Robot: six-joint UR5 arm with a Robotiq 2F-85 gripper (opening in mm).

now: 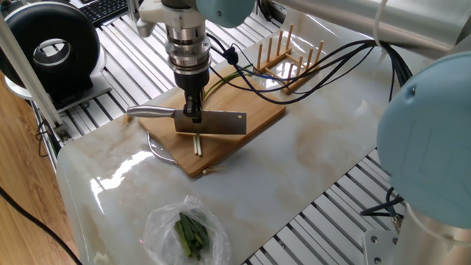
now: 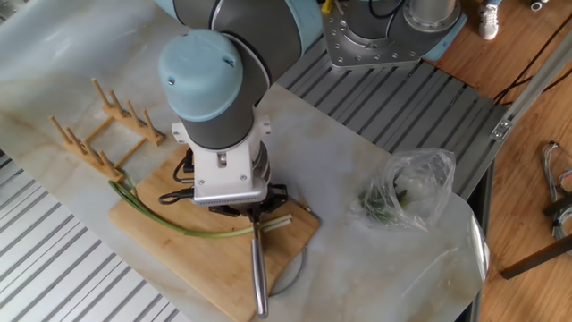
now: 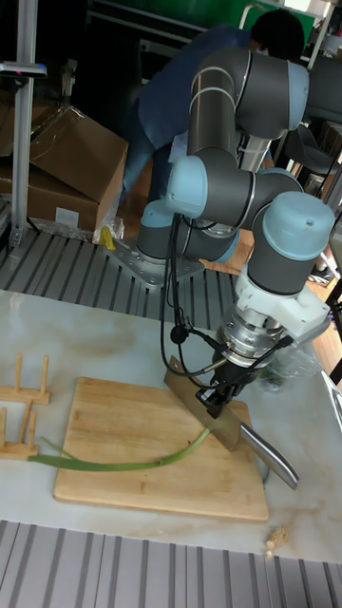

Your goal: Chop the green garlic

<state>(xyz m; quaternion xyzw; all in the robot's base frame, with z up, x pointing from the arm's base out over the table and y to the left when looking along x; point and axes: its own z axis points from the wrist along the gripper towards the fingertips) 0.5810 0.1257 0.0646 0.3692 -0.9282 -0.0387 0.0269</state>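
The green garlic (image 3: 114,465) lies along the wooden cutting board (image 3: 123,427), a thin stalk with leafy tips by the rack and its pale end under the knife. It also shows as a curved green stalk (image 2: 170,224). A short cut stick (image 1: 197,144) lies past the blade on the board (image 1: 257,110). My gripper (image 1: 193,114) is shut on the spine of a steel cleaver (image 1: 221,123). The blade stands edge-down across the stalk (image 1: 213,82). The cleaver's handle (image 2: 258,273) sticks out over the board's edge. My gripper (image 3: 214,400) holds the knife (image 3: 228,427) low over the wood.
A wooden peg rack (image 1: 288,55) stands beside the board's far end. A clear plastic bag of dark green leaves (image 1: 191,234) lies on the marble table (image 1: 309,162). Black cables (image 1: 294,70) hang over the board. A small crumb-like piece (image 3: 273,539) lies off the board.
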